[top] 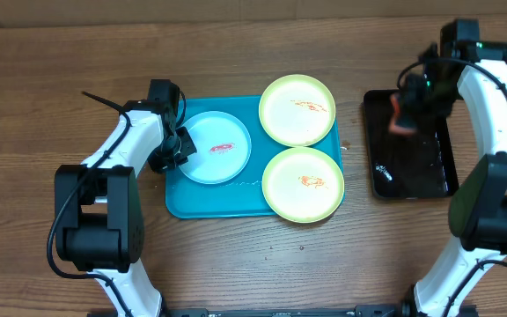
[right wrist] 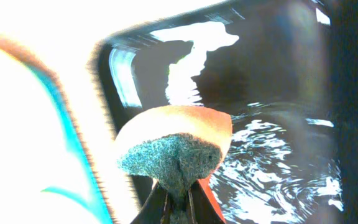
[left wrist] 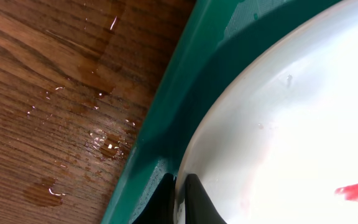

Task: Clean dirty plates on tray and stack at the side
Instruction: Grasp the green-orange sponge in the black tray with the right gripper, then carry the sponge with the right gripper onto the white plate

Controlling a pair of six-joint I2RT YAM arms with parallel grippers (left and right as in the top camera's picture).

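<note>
The turquoise tray [top: 214, 198] holds three plates. The light blue plate [top: 218, 150] lies at its left with a red smear. One yellow-green plate [top: 297, 108] lies at the back right, another [top: 304, 184] at the front right, both with orange smears. My left gripper [top: 183, 145] is shut on the blue plate's left rim [left wrist: 180, 186], beside the tray wall [left wrist: 185, 81]. My right gripper [top: 403, 110] is shut on an orange sponge [right wrist: 176, 146] with a grey-green scouring side, held over the black tray [top: 412, 167].
The black tray holds rippling water [right wrist: 272, 168] and stands right of the turquoise tray. Water drops [left wrist: 104, 146] lie on the wooden table left of the turquoise tray.
</note>
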